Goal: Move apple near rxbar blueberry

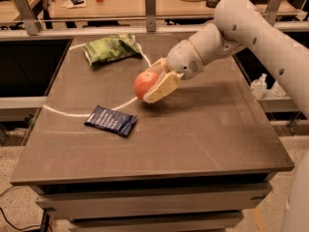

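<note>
Near the middle of the table (217,144), the gripper (153,83) is pinching the apple (144,83) between its 2 fingers. The rxbar blueberry (111,121) lies flat at about 8 o'clock from it, not touching, and the green chip bag (110,47) is off at 11 o'clock.

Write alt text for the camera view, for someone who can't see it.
A white robot arm reaches in from the right, and its gripper, jaws closed on a red-orange apple, holds it over the middle of a dark table. A navy rxbar blueberry lies flat to the apple's front left, apart from it, and a green chip bag lies at the back left.
</note>
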You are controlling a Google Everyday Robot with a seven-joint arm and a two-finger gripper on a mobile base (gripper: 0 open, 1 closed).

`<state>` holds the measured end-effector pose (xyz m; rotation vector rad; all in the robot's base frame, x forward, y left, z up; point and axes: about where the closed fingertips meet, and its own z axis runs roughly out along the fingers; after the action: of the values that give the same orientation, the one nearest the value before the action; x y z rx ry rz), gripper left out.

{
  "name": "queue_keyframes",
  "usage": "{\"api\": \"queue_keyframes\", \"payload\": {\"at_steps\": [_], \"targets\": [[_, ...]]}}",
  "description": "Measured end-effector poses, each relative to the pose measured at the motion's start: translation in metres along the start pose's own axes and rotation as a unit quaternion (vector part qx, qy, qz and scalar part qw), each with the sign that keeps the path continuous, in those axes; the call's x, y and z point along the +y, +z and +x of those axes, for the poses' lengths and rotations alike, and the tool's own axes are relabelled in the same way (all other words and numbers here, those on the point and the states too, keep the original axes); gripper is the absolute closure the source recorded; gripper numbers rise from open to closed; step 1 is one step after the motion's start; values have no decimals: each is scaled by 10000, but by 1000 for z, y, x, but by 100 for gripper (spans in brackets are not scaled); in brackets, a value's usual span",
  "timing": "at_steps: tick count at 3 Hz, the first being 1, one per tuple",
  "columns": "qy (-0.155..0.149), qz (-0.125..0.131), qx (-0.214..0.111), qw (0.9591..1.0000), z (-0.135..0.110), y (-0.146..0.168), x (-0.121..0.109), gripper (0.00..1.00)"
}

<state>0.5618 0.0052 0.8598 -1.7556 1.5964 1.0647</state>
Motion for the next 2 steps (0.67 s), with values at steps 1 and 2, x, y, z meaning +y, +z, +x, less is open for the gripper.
{"api": "queue_keyframes", "payload": {"at_steps": [1,2], "targets": [[-48,-221,-81,9997,-5,20,4,100],[-37,-398,-224,9989,-10,34,13,100]]}}
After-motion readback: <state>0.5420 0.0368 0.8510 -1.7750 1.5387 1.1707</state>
